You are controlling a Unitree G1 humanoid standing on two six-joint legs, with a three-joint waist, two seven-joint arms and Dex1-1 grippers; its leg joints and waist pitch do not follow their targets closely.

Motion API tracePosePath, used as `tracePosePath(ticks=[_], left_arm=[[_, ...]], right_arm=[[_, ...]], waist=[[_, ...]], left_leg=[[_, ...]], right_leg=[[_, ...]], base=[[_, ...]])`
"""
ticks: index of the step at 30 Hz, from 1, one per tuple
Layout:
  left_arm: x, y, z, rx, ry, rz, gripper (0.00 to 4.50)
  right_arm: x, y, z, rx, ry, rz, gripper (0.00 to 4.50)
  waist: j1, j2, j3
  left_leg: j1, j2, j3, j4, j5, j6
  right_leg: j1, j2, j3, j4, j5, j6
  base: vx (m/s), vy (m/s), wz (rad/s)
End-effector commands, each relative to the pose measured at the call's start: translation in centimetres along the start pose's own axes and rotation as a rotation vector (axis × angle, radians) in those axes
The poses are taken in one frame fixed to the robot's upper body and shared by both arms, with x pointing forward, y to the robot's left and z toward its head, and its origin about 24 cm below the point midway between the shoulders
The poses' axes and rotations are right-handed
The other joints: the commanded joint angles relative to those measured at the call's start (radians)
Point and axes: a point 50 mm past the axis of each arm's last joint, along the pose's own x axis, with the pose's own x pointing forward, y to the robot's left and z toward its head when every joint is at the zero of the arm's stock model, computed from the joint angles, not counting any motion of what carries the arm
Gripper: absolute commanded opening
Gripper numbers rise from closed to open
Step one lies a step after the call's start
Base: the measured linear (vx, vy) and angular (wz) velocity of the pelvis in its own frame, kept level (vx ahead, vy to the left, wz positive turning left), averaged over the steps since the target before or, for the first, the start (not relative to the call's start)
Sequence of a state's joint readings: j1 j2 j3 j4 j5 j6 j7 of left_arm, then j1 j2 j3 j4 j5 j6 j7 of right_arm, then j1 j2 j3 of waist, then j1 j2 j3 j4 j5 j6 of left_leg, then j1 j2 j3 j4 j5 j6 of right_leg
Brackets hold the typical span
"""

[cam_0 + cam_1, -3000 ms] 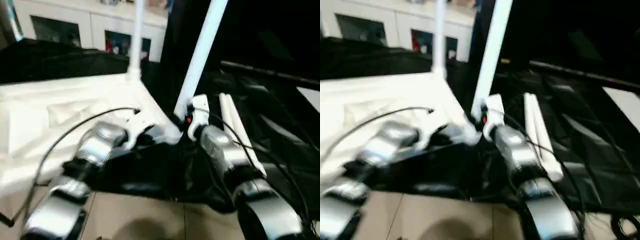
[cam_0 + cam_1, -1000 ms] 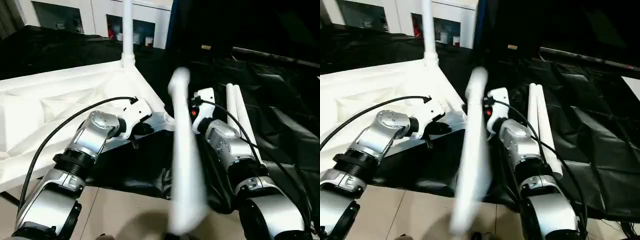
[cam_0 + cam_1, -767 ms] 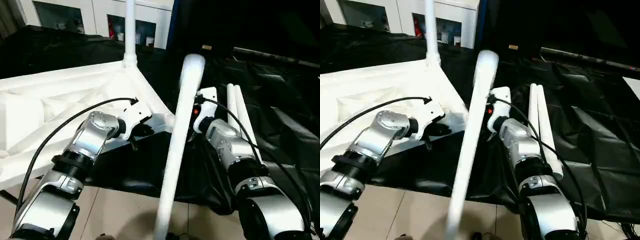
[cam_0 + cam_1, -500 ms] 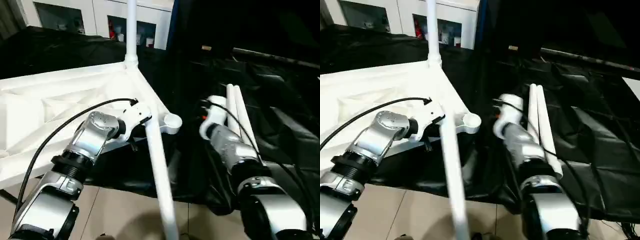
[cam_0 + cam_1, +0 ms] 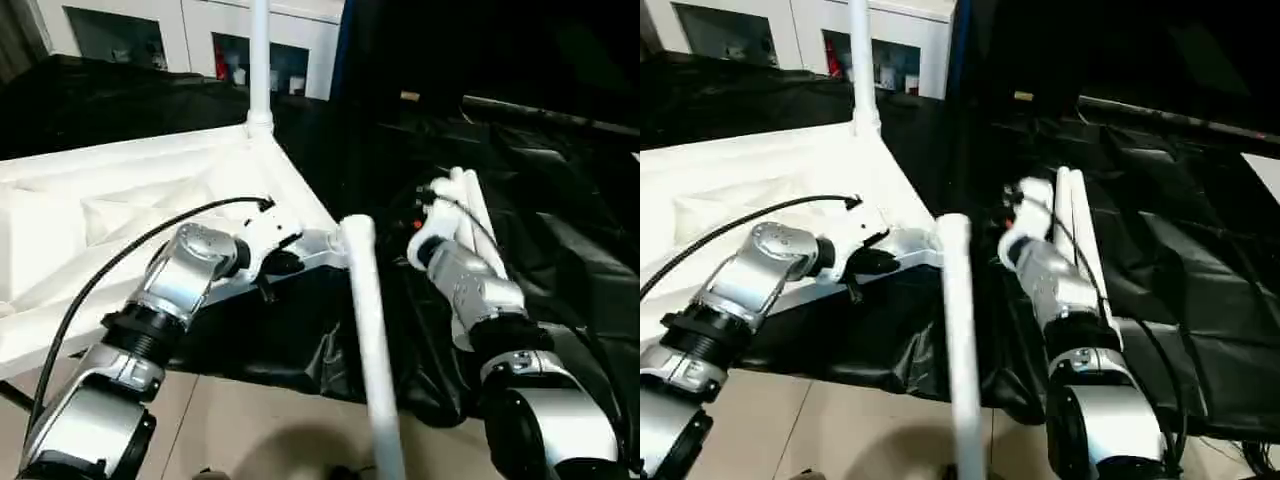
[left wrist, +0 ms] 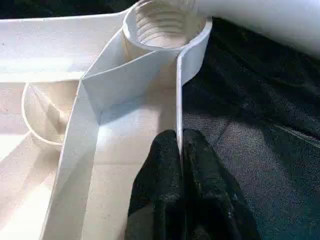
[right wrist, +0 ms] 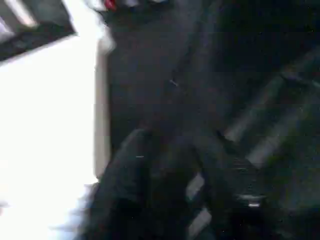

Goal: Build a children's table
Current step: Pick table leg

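On the black sheet (image 5: 300, 345) covering the worktable, the table top (image 5: 120, 200) is lying underside up, ribs showing, one leg (image 5: 259, 60) already standing in its far corner socket. The left hand (image 6: 181, 165) is pinching the thin rim wall just beside the near threaded socket (image 6: 162, 22), fingers closed on it, probably to steady the top for the next leg. A loose leg (image 5: 372, 340) is slanting down from beside that socket toward the floor, not seated and held by neither hand. The right hand (image 5: 432, 203) is moving beside two spare legs (image 5: 470, 205) lying side by side on the sheet; I cannot tell how far it is open, but it is holding nothing. No legible writing or brand anywhere.
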State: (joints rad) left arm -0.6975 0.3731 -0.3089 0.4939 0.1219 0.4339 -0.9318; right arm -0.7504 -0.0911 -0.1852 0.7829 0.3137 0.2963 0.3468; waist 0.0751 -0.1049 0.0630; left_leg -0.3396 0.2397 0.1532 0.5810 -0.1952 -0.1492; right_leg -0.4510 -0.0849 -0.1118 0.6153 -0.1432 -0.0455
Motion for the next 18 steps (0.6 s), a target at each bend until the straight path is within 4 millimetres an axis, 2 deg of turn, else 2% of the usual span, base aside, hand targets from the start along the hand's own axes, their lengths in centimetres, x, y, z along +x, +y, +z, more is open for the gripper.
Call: tracePosePath(ticks=[1,2,4,6,7,11,12,13,14,18], left_arm=[[0.6,-0.8,-2.2,-0.034,0.096,-0.029,0.0],[0.5,-0.8,-2.2,-0.037,0.096,-0.026,0.0],[0.5,-0.7,-2.2,-0.038,0.097,-0.024,0.0],[0.4,-0.7,-2.3,-0.039,0.099,-0.022,0.0],[0.4,-0.6,-2.4,-0.039,0.101,-0.02,0.0],[0.4,-0.7,-2.5,-0.039,0.103,-0.019,0.0],[0.4,-0.7,-2.5,-0.039,0.103,-0.019,0.0],[0.4,-0.7,-2.5,-0.037,0.105,-0.021,0.0],[0.4,-0.7,-2.5,-0.036,0.106,-0.021,0.0],[0.4,-0.6,-2.5,-0.033,0.107,-0.02,0.0]], right_arm=[[-0.5,0.1,1.4,-0.015,-0.01,0.038,2.07],[-1.0,0.0,2.1,-0.028,-0.004,0.046,2.17],[-1.5,-0.2,2.7,-0.047,0.002,0.043,2.18],[-2.2,-0.4,3.3,-0.064,0.006,0.041,2.51],[-2.7,-0.6,3.5,-0.075,0.026,0.045,2.51],[-4.5,-0.2,3.1,-0.08,0.123,0.121,2.79],[-4.6,-0.2,3.1,-0.079,0.125,0.124,2.95],[-5.7,0.6,2.5,-0.038,0.205,0.204,3.04],[-5.9,0.8,2.3,-0.031,0.223,0.221,3.09],[-7.0,2.0,1.2,0.001,0.327,0.313,3.35]], waist=[[0.004,0.023,-0.083],[0.006,0.027,-0.083],[0.009,0.026,-0.082],[0.013,0.025,-0.081],[0.013,0.024,-0.082],[0.019,0.022,-0.08],[0.017,0.02,-0.081],[0.019,0.025,-0.081],[0.019,0.024,-0.079],[0.023,0.021,-0.079]], left_leg=[[-0.015,-0.02,0.025,-0.057,-0.091,0.024],[-0.015,-0.02,0.024,-0.058,-0.088,0.021],[-0.014,-0.021,0.024,-0.057,-0.079,0.019],[-0.014,-0.023,0.026,-0.057,-0.076,0.014],[-0.014,-0.024,0.025,-0.057,-0.077,0.013],[-0.016,-0.026,0.025,-0.057,-0.088,0.016],[-0.021,-0.026,0.023,-0.057,-0.095,0.013],[-0.017,-0.026,0.023,-0.057,-0.102,0.01],[-0.015,-0.028,0.024,-0.057,-0.107,0.014],[-0.014,-0.025,0.023,-0.058,-0.121,0.012]], right_leg=[[0.098,-0.036,0.053,-0.053,-0.131,-0.163],[0.098,-0.039,0.053,-0.053,-0.141,-0.16],[0.1,-0.037,0.054,-0.054,-0.141,-0.15],[0.1,-0.035,0.054,-0.058,-0.149,-0.135],[0.1,-0.036,0.054,-0.057,-0.153,-0.133],[0.103,-0.034,0.052,-0.067,-0.2,-0.099],[0.103,-0.037,0.051,-0.068,-0.228,-0.09],[0.101,-0.036,0.051,-0.073,-0.256,-0.082],[0.101,-0.031,0.051,-0.077,-0.259,-0.077],[0.096,-0.034,0.05,-0.082,-0.3,-0.059]], base=[[0.0,0.0,0.0],[0.0,0.0,0.0],[0.0,0.0,0.0],[0.0,0.0,0.0],[0.0,0.0,0.0],[0.0,0.0,0.0],[0.0,0.0,0.0],[0.0,0.0,0.0],[0.0,0.0,0.0],[0.0,0.0,0.0]])
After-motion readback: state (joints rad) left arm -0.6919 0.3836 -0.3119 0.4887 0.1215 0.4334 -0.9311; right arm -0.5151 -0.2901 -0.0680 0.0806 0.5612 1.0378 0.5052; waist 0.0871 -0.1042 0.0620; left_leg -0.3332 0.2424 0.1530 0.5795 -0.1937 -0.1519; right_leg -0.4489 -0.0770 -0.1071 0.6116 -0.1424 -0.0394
